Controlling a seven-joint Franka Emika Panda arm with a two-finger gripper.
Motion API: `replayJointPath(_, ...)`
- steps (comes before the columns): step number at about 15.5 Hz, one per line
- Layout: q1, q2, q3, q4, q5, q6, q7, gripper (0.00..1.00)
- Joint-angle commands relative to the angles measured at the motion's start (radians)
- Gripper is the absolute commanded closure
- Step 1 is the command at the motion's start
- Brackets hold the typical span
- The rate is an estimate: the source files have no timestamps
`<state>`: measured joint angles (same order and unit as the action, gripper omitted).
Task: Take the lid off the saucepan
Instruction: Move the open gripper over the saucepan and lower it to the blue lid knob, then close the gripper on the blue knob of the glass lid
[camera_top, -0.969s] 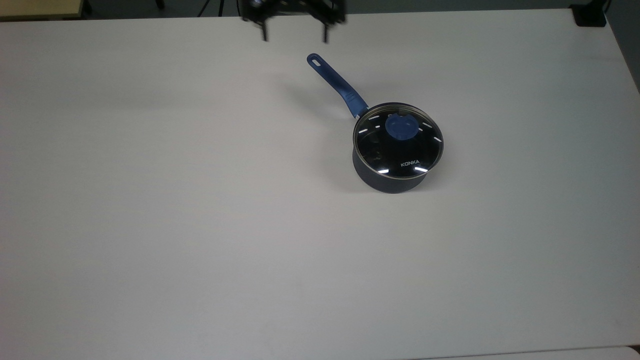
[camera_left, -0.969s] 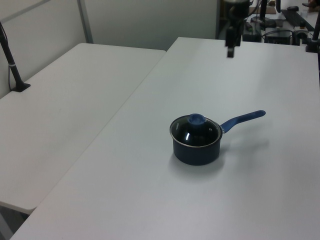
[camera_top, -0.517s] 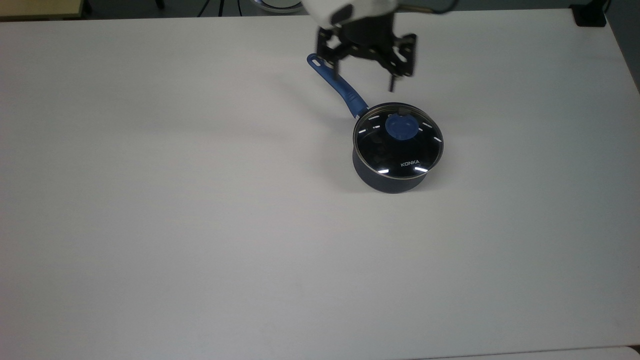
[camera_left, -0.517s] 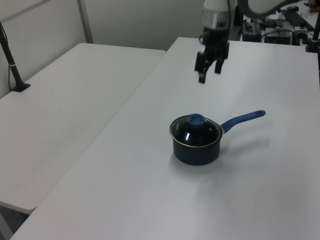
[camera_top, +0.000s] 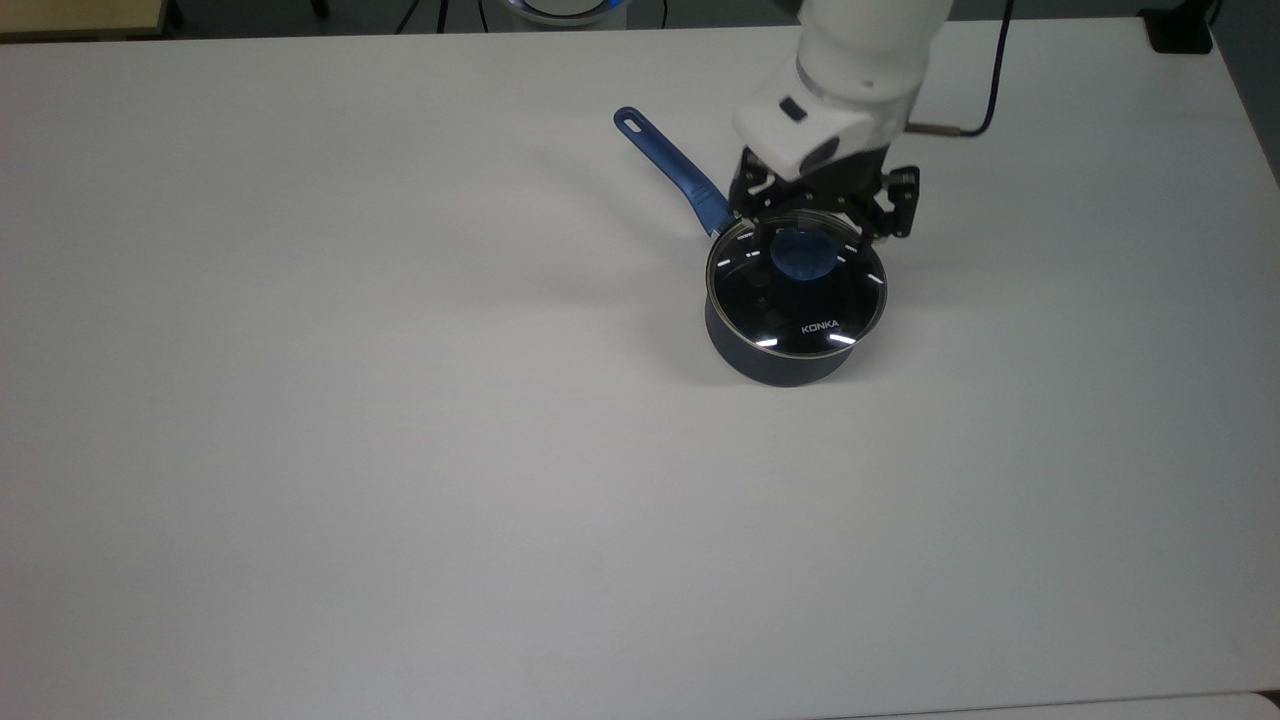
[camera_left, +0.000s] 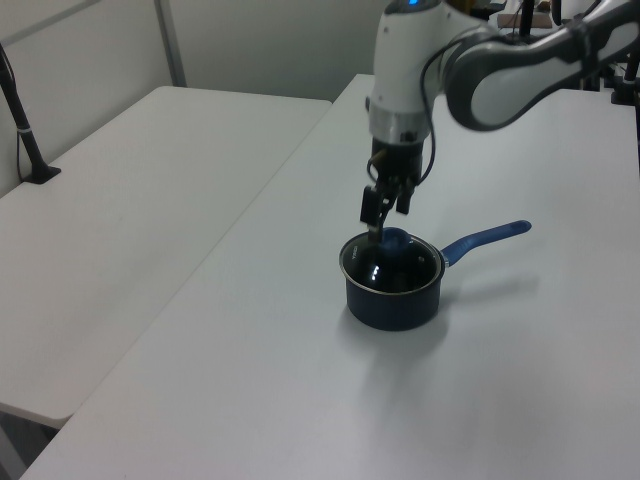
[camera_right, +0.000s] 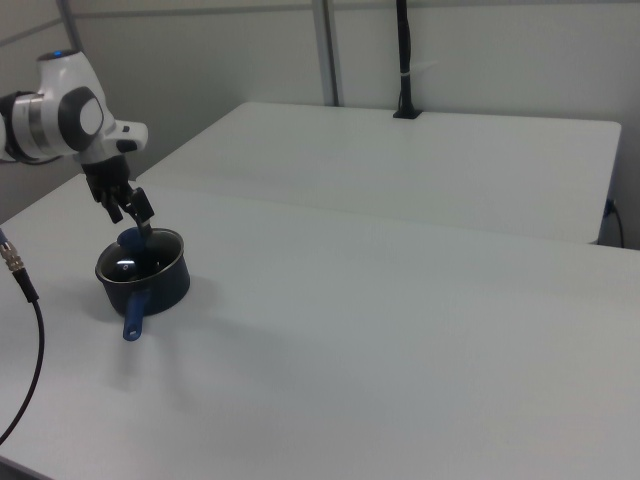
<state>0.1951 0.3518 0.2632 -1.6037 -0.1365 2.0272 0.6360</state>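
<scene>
The saucepan (camera_top: 775, 366) stands upright on the white table, right of centre in the top view, dark-bodied, its blue handle (camera_top: 672, 162) pointing to the upper left. The clear glass lid (camera_top: 800, 308) sits flat on the pan with white KONKA lettering, and its blue knob (camera_top: 803, 254) is partly under the gripper. My gripper (camera_top: 812, 236) hangs directly over the knob, open, a finger on each side of it. In the left view the gripper (camera_left: 385, 215) sits just above the knob (camera_left: 396, 239) on the saucepan (camera_left: 392, 295). The right view shows the gripper (camera_right: 136, 215) over the pan (camera_right: 148, 277).
The white table (camera_top: 400, 450) spreads wide to the top view's left and bottom. A second table (camera_left: 130, 200) adjoins it at the left view's left, with a black post (camera_left: 20, 110) on it. A black cable (camera_top: 992, 90) trails from the arm, and a black clamp (camera_top: 1180, 30) sits at the far corner.
The gripper came in from the top view's upper edge, moving right and down until it hangs over the lid's knob. Its fingers stayed apart. The pan and lid did not move.
</scene>
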Motion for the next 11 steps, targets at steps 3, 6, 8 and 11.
replayJointPath(3,0.038,0.053,-0.006,0.03,-0.041,0.012,0.02,0.0)
replayJointPath(6,0.035,0.055,-0.006,0.03,-0.035,0.01,0.049,0.36)
replayJointPath(8,0.029,0.053,-0.006,0.03,-0.031,0.01,0.06,0.55)
replayJointPath(11,0.027,0.046,-0.006,0.03,-0.031,0.008,0.056,0.56)
